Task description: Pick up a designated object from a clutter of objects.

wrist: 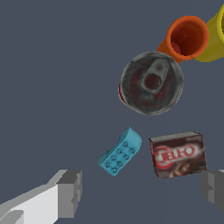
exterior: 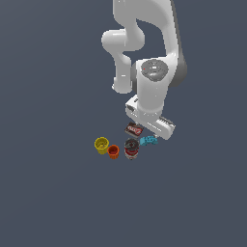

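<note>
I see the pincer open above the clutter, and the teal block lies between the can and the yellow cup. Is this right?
Not quite. In the wrist view the teal block lies beside the Jell-O box, below the can; the yellow cup is far off. The pincer is open.

I'm seeing flat, even, dimmish light in both views; no cast shadows, no glare; renders slightly soft.

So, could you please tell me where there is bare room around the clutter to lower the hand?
Bare floor lies wide beyond the yellow cup and below the can. It is crowded where the teal block, can and Jell-O box sit close; the orange cup adjoins the yellow one.
</note>
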Robot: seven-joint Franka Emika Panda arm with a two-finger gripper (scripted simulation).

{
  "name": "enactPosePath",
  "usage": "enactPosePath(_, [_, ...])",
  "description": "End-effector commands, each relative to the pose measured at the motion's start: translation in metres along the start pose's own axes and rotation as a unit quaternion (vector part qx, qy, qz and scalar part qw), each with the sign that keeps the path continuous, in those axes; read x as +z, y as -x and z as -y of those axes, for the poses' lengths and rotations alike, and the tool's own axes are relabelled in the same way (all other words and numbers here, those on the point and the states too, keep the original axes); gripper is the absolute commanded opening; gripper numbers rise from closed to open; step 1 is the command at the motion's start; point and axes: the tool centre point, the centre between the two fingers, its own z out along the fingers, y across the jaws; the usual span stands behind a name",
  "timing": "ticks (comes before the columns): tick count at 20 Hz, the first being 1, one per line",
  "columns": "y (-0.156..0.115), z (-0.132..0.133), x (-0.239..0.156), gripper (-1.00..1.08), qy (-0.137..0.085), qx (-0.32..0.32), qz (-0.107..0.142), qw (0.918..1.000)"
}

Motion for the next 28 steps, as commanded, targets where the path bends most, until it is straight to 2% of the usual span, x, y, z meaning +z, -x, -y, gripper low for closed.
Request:
enactPosePath(1, [0.004, 0.003, 0.010, 1.00, 0.000, 0.034, -0.001, 0.9994])
enactPosePath(6, [0.013, 0.006, 0.030, 1.00, 0.001, 0.100, -0.006, 0.9949])
enactPosePath(10, [0.019, 0.008, 0.045, 1.00, 0.002, 0.153, -0.013, 0.9881])
enactPosePath(20, [0.030, 0.008, 0.077, 1.00, 0.000, 0.276, -0.034, 0.9607])
enactPosePath(28, [0.034, 0.007, 0.090, 1.00, -0.004, 0.332, -0.048, 0.9421])
